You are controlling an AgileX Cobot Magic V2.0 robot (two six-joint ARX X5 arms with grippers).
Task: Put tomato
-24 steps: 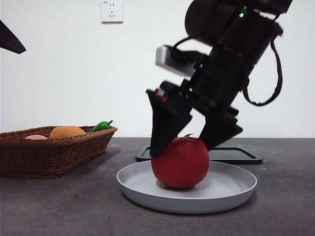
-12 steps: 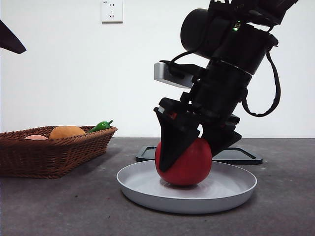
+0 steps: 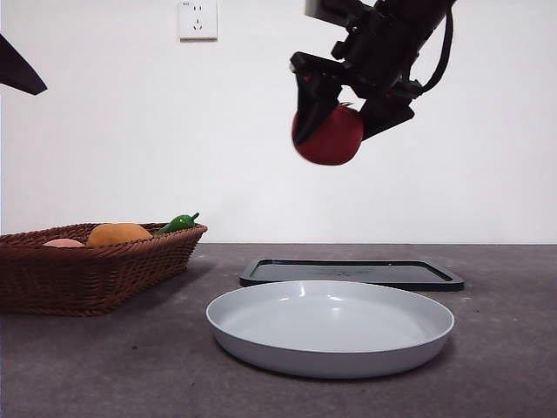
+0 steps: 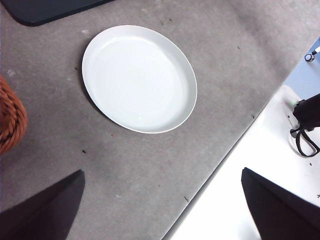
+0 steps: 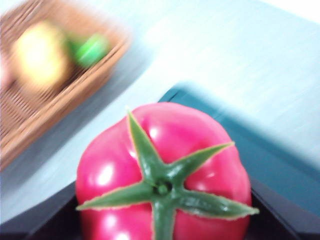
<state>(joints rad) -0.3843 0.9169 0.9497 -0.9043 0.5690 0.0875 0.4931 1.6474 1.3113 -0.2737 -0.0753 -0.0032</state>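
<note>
Tomato (image 3: 329, 137) clamped in right gripper (image 3: 341, 103), high above bare plate (image 3: 331, 351); left gripper (image 4: 165, 210) apart.

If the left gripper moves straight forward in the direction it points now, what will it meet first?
Probably the bare grey table, a little short of the white plate. The left gripper is open and holds nothing; its height is unclear.

Under my right gripper (image 3: 348, 122) there's dark grey table (image 3: 104, 366). Directly below my jaws sits the white plate (image 3: 331, 326), flat on the tabletop. Just behind the plate lies the black tray (image 3: 348, 272), also flat. Well off to one side of my jaws rests the wicker basket (image 3: 87, 270), near the table's edge.
</note>
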